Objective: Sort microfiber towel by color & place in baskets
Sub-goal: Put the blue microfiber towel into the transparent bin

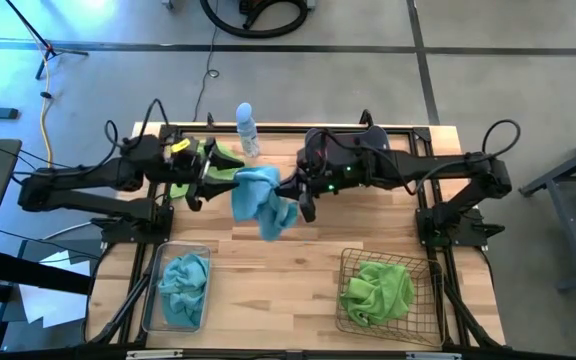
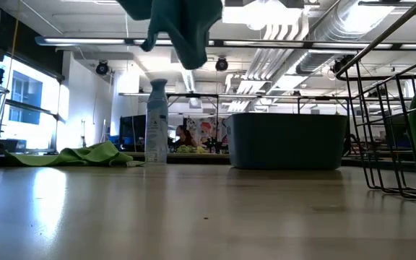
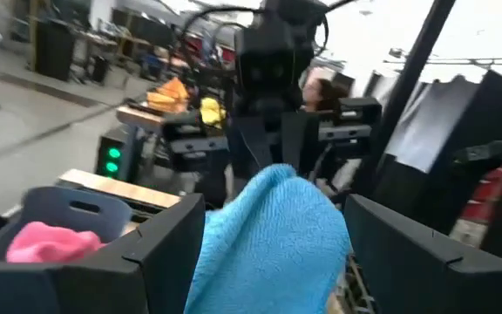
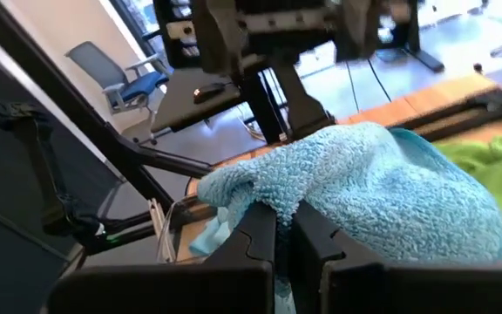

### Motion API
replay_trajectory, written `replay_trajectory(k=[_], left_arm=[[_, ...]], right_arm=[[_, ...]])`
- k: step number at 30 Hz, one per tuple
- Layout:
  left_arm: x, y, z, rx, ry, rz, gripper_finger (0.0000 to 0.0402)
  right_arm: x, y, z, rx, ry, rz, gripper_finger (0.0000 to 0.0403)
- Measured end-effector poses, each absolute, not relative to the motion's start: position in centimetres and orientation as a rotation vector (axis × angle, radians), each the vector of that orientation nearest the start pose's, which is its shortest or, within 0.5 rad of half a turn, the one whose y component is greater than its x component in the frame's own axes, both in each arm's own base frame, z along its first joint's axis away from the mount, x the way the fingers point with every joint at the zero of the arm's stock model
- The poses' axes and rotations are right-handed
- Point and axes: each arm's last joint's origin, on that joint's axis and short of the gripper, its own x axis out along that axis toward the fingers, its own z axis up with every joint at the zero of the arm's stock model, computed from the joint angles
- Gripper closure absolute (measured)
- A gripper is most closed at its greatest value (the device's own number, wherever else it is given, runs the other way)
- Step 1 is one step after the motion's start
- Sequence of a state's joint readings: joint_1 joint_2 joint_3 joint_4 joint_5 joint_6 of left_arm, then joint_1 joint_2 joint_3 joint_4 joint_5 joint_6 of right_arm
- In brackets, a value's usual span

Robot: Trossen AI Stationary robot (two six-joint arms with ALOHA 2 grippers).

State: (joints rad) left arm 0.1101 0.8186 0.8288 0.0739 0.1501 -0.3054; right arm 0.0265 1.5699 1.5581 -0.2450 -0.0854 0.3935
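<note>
A teal-blue towel (image 1: 258, 197) hangs in the air between both arms, above mid-table; the low view shows the towel (image 2: 180, 27) well clear of the tabletop. My right gripper (image 4: 284, 234) is shut on it. My left gripper (image 3: 273, 214) is open, one finger on each side of the towel's other end (image 3: 268, 235); I cannot tell whether they touch it. The clear bin (image 1: 151, 300) holds teal towels, the wire basket (image 1: 348, 262) green ones. A pink towel (image 3: 46, 242) lies in the dark tub (image 3: 77, 208). One green towel (image 2: 85, 154) lies flat on the table's far left. My right gripper pinches a bunched fold of the teal-blue towel (image 4: 264, 196) between its two fingers (image 4: 255, 235), which come level from the table's right side. The towel is lifted clear; its free part (image 1: 273, 222) hangs slack below the gripper.
A clear spray bottle (image 1: 246, 130) with a blue top stands at the far edge, just beyond the left gripper. The dark tub (image 2: 287, 141) sits under the right arm at the far side. Bare wood lies between bin and wire basket along the near edge.
</note>
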Motion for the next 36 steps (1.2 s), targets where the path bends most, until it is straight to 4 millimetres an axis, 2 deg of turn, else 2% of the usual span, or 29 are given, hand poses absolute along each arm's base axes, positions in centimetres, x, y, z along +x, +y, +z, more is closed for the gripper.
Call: replay_trajectory(k=[7, 13, 19, 25, 36], left_arm=[[19.4, 1.6, 37.2, -0.327, -0.050, -0.101, 0.0126], [20.2, 1.7, 36.8, -0.318, -0.027, -0.094, 0.0126], [21.3, 1.4, 36.6, -0.376, -0.021, -0.171, 0.0126], [22.3, 1.1, 36.1, -0.380, -0.008, -0.200, 0.0126], [23.9, 0.6, 35.4, -0.342, -0.013, -0.253, 0.0126]], right_arm=[[36.2, 1.3, 40.9, 0.357, 0.254, 0.113, 0.0403], [36.1, 1.5, 41.6, 0.344, 0.236, 0.163, 0.0403], [36.1, 1.1, 41.7, 0.309, 0.214, 0.164, 0.0403], [36.2, 0.3, 41.9, 0.300, 0.198, 0.159, 0.0403], [36.2, 0.1, 42.1, 0.275, 0.172, 0.160, 0.0403]])
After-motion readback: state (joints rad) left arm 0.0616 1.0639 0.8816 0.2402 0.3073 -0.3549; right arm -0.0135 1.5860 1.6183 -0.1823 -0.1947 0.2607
